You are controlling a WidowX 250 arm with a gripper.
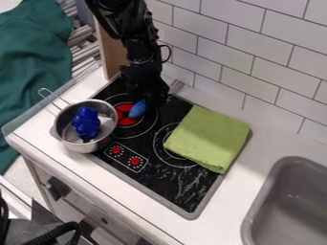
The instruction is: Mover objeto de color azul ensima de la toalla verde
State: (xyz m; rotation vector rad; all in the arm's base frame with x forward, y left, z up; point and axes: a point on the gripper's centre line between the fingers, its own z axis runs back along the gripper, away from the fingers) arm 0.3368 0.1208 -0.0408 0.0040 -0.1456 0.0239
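Black gripper (150, 96) hangs low over the back part of the stove, right beside a small ribbed blue object (137, 109). That object lies tilted by the red burner mark, its upper end close against the gripper; whether it is held I cannot tell. A darker blue, lumpy object (86, 123) sits inside the metal pot (108, 131) on the left. The folded green towel (209, 136) lies flat on the right side of the stove, apart from both blue objects.
The black stove top (182, 189) has red knobs printed near its front. The pot's handle sticks out to the back left. A grey sink (290, 196) is at the lower right, and a white tiled wall (256, 57) rises behind the counter.
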